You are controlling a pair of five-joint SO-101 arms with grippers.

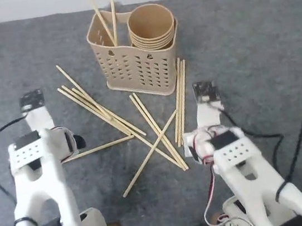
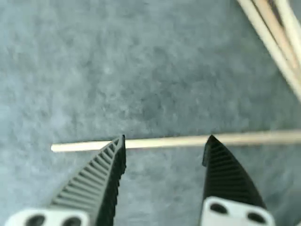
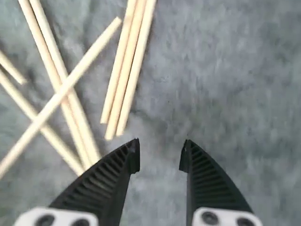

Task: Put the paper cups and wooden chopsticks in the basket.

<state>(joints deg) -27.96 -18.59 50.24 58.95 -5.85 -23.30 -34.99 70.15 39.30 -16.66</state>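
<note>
My left gripper (image 2: 165, 141) hangs open over the lone chopstick (image 2: 254, 138) on the carpet (image 2: 141, 70), its long axis running tip to tip, so I'd twist first; right gripper (image 3: 160, 153) open, farther.

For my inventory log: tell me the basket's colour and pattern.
The basket is plain beige, its walls perforated with rows of small holes. It shows best in the high view.

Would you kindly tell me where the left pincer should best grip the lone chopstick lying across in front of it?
Probably the shaft between the tips of the open left pincer, coming straight down after a quarter twist: the lone chopstick lies flat on the carpet, running from tip to tip, apart from the other chopsticks.
</note>
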